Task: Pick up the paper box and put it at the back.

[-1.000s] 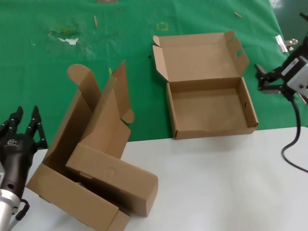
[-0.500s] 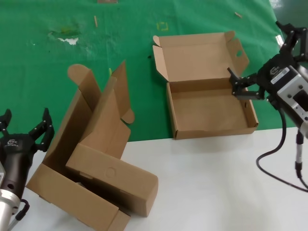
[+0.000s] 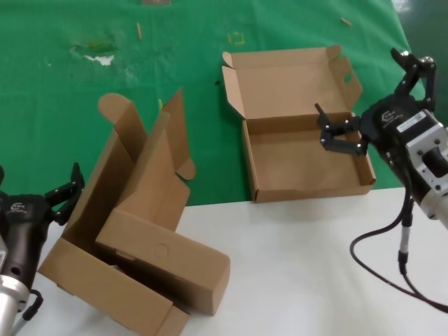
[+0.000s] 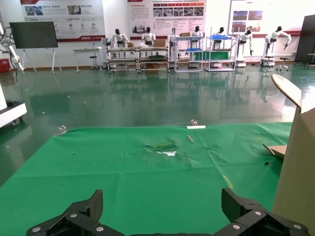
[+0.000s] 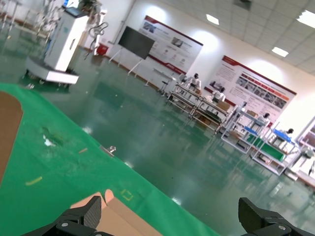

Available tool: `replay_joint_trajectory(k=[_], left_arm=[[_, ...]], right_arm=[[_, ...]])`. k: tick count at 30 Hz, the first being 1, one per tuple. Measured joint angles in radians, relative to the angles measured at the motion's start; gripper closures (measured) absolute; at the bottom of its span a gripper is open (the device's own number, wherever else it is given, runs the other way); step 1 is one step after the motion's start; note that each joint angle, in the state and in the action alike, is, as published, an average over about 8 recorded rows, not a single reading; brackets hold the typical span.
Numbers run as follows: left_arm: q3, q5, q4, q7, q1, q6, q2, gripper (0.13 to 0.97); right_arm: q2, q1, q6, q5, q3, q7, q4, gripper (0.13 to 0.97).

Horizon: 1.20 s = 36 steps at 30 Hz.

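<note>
Paper box (image 3: pixel 306 152) sits lid-open on green cloth (image 3: pixel 63 84) by white tabletop (image 3: pixel 308 266) edge; right gripper (image 3: pixel 378 105), jaws wide, hovers over its right wall, should straddle 1 wall squarely before closing; left gripper (image 3: pixel 38 189) idles wide.

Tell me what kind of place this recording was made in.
Probably a robotics lab or showroom hall: humanoid robots stand by racks along the far wall, poster boards hang above a glossy green floor.
</note>
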Motion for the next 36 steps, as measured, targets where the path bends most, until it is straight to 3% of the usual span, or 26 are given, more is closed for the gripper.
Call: replay_joint_trajectory(k=[4, 8, 16, 30, 36], left_arm=[[0.000, 0.000, 0.000, 0.000, 0.000, 0.000, 0.000, 0.237], [0.000, 0.000, 0.000, 0.000, 0.000, 0.000, 0.000, 0.237], [0.000, 0.000, 0.000, 0.000, 0.000, 0.000, 0.000, 0.152], [0.000, 0.000, 0.000, 0.000, 0.000, 0.000, 0.000, 0.132], [0.000, 0.000, 0.000, 0.000, 0.000, 0.000, 0.000, 0.132]], right_arm=[[0.001, -0.015, 0.045, 0.078, -0.015, -0.021, -0.024, 0.129], [0.002, -0.029, 0.089, 0.155, -0.029, -0.043, -0.047, 0.129], [0.004, -0.059, 0.179, 0.310, -0.058, -0.085, -0.095, 0.129], [0.008, -0.110, 0.331, 0.574, -0.108, -0.158, -0.176, 0.129], [0.009, -0.118, 0.358, 0.620, -0.117, -0.171, -0.190, 0.129]])
